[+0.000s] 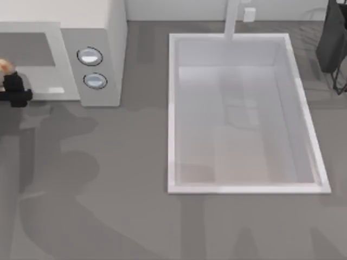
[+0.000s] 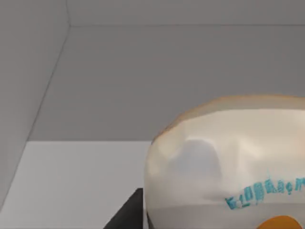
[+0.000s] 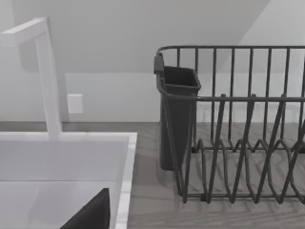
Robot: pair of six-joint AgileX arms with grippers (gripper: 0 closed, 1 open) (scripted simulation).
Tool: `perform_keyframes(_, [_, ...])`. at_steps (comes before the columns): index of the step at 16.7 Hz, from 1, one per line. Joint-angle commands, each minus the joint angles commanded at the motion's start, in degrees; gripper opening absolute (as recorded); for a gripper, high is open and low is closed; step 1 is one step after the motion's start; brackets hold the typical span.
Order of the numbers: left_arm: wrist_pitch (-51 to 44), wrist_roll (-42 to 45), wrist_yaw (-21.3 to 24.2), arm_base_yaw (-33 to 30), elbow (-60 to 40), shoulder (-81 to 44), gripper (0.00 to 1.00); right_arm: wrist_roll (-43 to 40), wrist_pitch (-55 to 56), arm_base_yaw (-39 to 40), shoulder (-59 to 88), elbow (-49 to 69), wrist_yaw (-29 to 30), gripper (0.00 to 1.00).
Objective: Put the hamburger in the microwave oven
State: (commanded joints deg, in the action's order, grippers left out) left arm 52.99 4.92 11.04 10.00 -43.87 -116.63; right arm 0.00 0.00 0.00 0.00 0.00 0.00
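The off-white microwave oven (image 1: 103, 32) stands at the table's back left, with two round knobs (image 1: 90, 56) on its side panel. At the top view's left edge my left gripper (image 1: 10, 78) reaches into the oven's front opening, shut on the tan hamburger (image 1: 4, 66). In the left wrist view the hamburger (image 2: 224, 162) looms close, with blue print on its pale wrapper, in front of the grey cavity wall (image 2: 167, 81); one black finger (image 2: 126, 220) shows beside it. My right arm is in front of the sink and rack, out of the top view; a dark fingertip (image 3: 90, 214) shows in the right wrist view.
A white sink basin (image 1: 173, 108) with a faucet (image 1: 233, 19) takes up the table's middle and right. A dark wire dish rack (image 1: 333, 43) with a cutlery cup (image 3: 178, 119) stands at the back right. Grey table surface lies in front.
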Motion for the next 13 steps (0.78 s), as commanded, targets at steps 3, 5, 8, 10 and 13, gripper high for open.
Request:
perform_keyframes(3, [-1.3, 0.1, -0.4, -0.3, -4.1, -1.9, 0.00, 0.0, 0.0, 0.0, 0.0, 0.0, 0.0, 1.00])
perform_keyframes(5, [-3.1, -0.1, -0.7, -0.7, -8.2, -4.4, 0.00, 0.0, 0.0, 0.0, 0.0, 0.0, 0.0, 1.00])
perform_keyframes(8, [-6.5, -0.5, -1.2, -1.5, -15.7, -9.1, 0.00, 0.0, 0.0, 0.0, 0.0, 0.0, 0.0, 1.00])
perform_keyframes(10, [-8.9, -0.7, -1.6, -2.1, -21.2, -12.4, 0.00, 0.0, 0.0, 0.0, 0.0, 0.0, 0.0, 1.00])
perform_keyframes(13, [-12.4, -1.1, -2.1, -2.9, -29.4, -17.3, 0.00, 0.0, 0.0, 0.0, 0.0, 0.0, 0.0, 1.00])
